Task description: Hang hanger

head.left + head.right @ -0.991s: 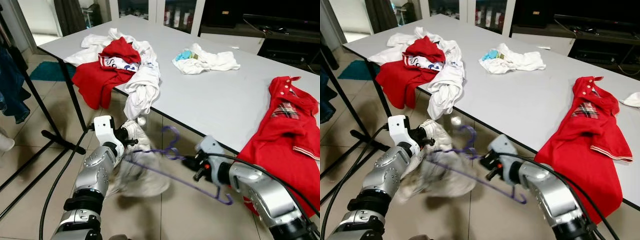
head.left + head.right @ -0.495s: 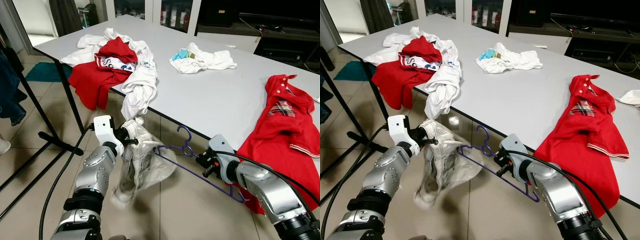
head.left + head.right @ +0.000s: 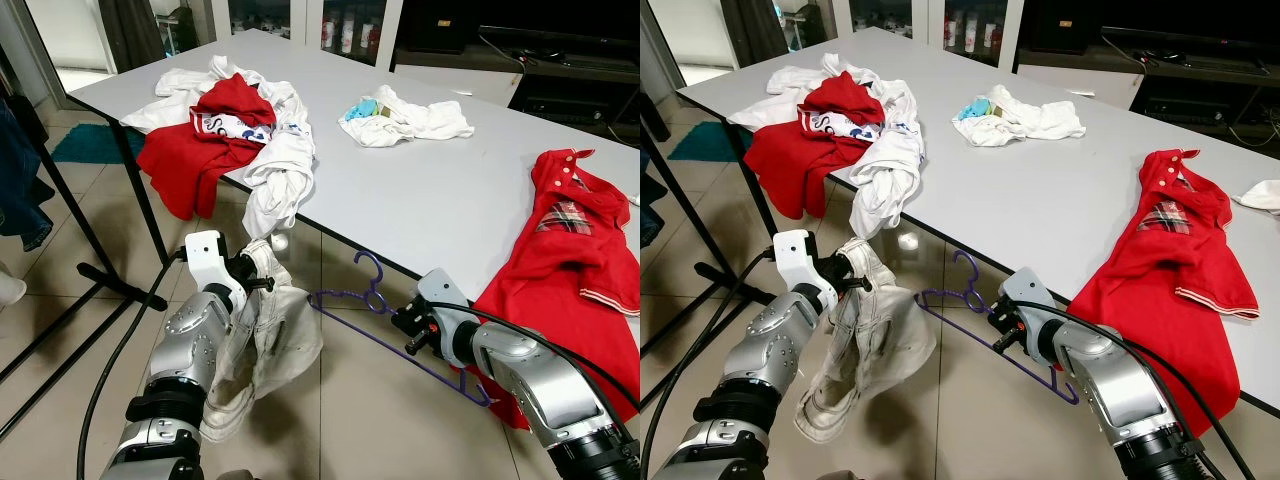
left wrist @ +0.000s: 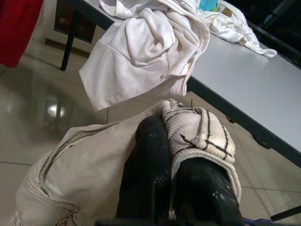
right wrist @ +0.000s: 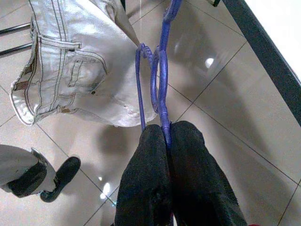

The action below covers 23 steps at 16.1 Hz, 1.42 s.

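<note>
My right hand [image 5: 167,141] is clamped on the purple hanger [image 3: 385,325], fingers pinched together on its wire just below the twisted neck, holding it out over the tiled floor [image 3: 340,420] in front of the desk [image 3: 450,190]. The hook points up toward the desk edge and one long arm of the hanger slants down past my wrist. My left hand [image 4: 171,155] is clamped on a pair of pale, cream-coloured shorts [image 3: 260,345], gripping them at the waistband, and the rest hangs loose below my forearm, just beside the hanger's near tip but not on it. Up on the desk there's a heap of red and white clothes [image 3: 235,125] spilling over the near corner, a small white bundle [image 3: 410,118] further back, and a red polo shirt [image 3: 565,250] draped over the edge by my right arm. A dark garment [image 3: 20,170] hangs off a black rack on my left.
</note>
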{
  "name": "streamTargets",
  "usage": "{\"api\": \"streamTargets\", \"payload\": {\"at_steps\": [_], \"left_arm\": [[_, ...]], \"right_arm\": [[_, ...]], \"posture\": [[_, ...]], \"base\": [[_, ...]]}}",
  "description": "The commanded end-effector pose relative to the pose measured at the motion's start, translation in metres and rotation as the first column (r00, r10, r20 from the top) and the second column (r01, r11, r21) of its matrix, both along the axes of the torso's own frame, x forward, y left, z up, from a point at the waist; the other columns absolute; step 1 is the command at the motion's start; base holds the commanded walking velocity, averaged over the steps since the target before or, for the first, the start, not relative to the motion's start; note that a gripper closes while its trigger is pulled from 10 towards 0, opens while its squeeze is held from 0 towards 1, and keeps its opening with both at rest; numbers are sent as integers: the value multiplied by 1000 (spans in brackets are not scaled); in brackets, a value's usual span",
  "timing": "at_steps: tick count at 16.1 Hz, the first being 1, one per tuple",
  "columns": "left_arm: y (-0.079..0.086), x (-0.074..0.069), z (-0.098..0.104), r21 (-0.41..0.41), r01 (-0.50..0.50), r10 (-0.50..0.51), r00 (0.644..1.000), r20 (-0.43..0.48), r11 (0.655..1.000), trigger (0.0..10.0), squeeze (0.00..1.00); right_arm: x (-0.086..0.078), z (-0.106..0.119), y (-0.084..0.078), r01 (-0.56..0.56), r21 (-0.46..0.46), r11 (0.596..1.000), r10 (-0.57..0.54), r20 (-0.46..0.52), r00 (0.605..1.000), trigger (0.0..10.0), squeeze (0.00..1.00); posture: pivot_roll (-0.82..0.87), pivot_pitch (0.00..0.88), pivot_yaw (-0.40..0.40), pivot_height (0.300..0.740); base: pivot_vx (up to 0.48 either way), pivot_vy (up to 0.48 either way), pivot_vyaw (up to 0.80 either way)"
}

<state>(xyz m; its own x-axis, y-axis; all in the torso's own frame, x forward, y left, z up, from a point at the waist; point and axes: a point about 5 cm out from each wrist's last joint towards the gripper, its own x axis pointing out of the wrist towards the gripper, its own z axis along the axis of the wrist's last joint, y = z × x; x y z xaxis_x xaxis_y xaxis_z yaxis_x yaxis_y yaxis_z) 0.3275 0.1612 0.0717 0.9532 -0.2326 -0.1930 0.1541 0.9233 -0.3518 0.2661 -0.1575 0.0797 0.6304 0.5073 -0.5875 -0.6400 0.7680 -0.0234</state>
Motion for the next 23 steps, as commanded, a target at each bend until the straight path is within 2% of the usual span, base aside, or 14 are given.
{"api": "streamTargets", "payload": {"at_steps": [1, 3, 4, 5, 6, 7, 10, 11, 14, 16, 19, 23], "left_arm": [[-3, 7, 14, 8, 6, -6, 998, 61, 1000, 10000, 0], [-3, 7, 14, 9, 6, -6, 998, 61, 1000, 10000, 0], [-1, 8, 13, 18, -14, 13, 998, 57, 1000, 10000, 0], [2, 9, 13, 30, -39, 37, 998, 53, 999, 10000, 0], [3, 10, 13, 34, -44, 42, 998, 52, 998, 10000, 0], [4, 10, 13, 34, -43, 42, 998, 52, 998, 10000, 0], [3, 10, 14, 36, -38, 36, 998, 53, 999, 10000, 0], [3, 11, 14, 36, -38, 37, 998, 53, 999, 10000, 0], [2, 11, 14, 36, -40, 38, 998, 54, 999, 10000, 0], [2, 11, 14, 35, -42, 40, 998, 55, 999, 10000, 0], [2, 10, 13, 35, -43, 41, 998, 53, 998, 10000, 0], [1, 10, 12, 35, -39, 37, 998, 51, 999, 10000, 0]], "right_arm": [[4, 5, -6, 23, -12, 1000, -23, 24, 999, 10000, 282], [5, 4, -8, 35, -25, 999, -34, 26, 999, 10000, 282], [-11, 27, -9, -99, 83, 992, 94, 63, 994, 10000, 294], [-41, 58, -3, -326, 192, 926, 306, 127, 944, 10000, 294], [-50, 65, 0, -391, 217, 894, 367, 145, 919, 10000, 286], [-52, 65, 2, -411, 226, 883, 384, 154, 910, 10000, 282], [-43, 56, 0, -340, 220, 914, 314, 147, 938, 10000, 263], [-44, 56, 1, -342, 226, 912, 316, 144, 938, 10000, 263], [-45, 49, 8, -333, 233, 914, 314, 115, 942, 10000, 271], [-43, 33, 19, -314, 199, 928, 307, 63, 950, 10000, 271], [-37, 25, 25, -285, 158, 945, 282, 42, 958, 10000, 275], [-21, 13, 28, -151, 101, 983, 149, 28, 988, 10000, 282]], "posture": [[-17, 0, -13, 740], [-18, 0, -13, 740], [-30, 0, -10, 740], [-30, 0, -8, 740], [-29, 0, -6, 740], [-30, 0, -5, 740], [-29, 0, -4, 740], [-29, 0, -3, 740], [-29, 0, -3, 740], [-25, 0, -7, 740], [-26, 0, -7, 740], [-25, 0, -12, 740]], "base": [[0, 0, 0], [0, 0, 0], [0, 0, 0], [0, 0, 0], [0, 0, 0], [0, 0, 0], [0, 0, 0], [0, 0, 0], [0, 0, 0], [0, 0, 0], [0, 0, 0], [0, 0, 0]]}}
